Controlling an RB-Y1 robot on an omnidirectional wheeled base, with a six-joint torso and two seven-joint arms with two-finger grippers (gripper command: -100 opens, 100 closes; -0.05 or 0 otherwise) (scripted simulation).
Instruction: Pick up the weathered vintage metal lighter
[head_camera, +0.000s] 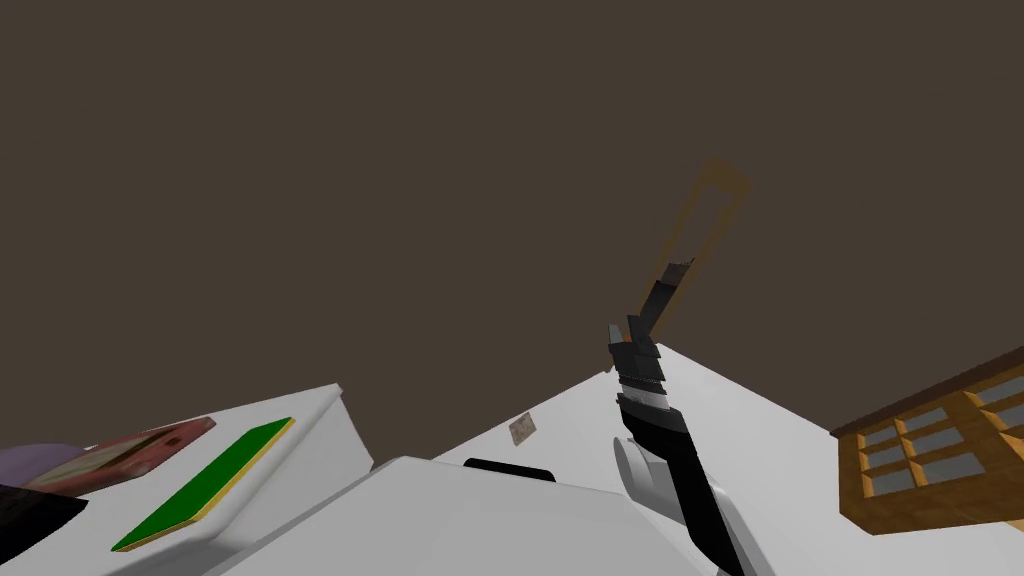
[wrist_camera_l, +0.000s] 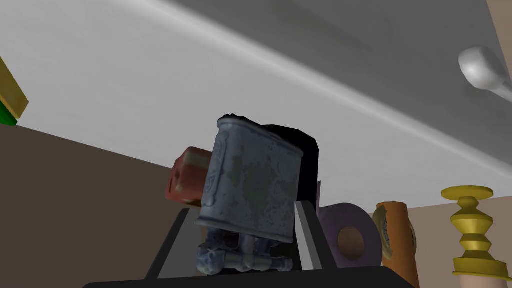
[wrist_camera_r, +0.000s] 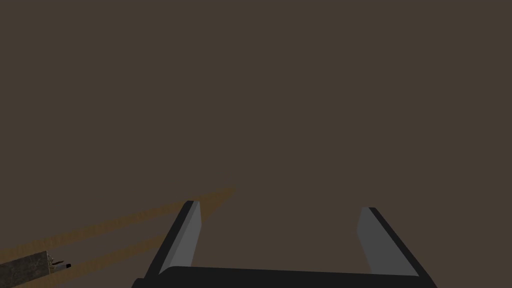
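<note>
**Inside the grip of the left end effector (wrist_camera_l: 245, 207): one lighter (wrist_camera_l: 252, 185)**

Left wrist view: the blotched blue-grey lighter sits between the two fingers, which press its sides. Its long axis runs along the fingers, slightly tilted, with the wheel end toward the dark body. The left arm is therefore the one on it, and I judge lifting needs only a steady hold. Beyond it are one red box (wrist_camera_l: 182, 180), one purple roll (wrist_camera_l: 350, 240), one orange-brown cylinder (wrist_camera_l: 397, 240) and one gold candlestick (wrist_camera_l: 472, 230).

Head view: one green board (head_camera: 205, 480) lies on the white surface (head_camera: 780, 430) to the left. The right arm (head_camera: 690, 480) reaches away well to the right of it, and one wooden cabinet (head_camera: 930, 440) stands at the right.

Right wrist view: the right end effector (wrist_camera_r: 280, 206) is spread and empty.
</note>
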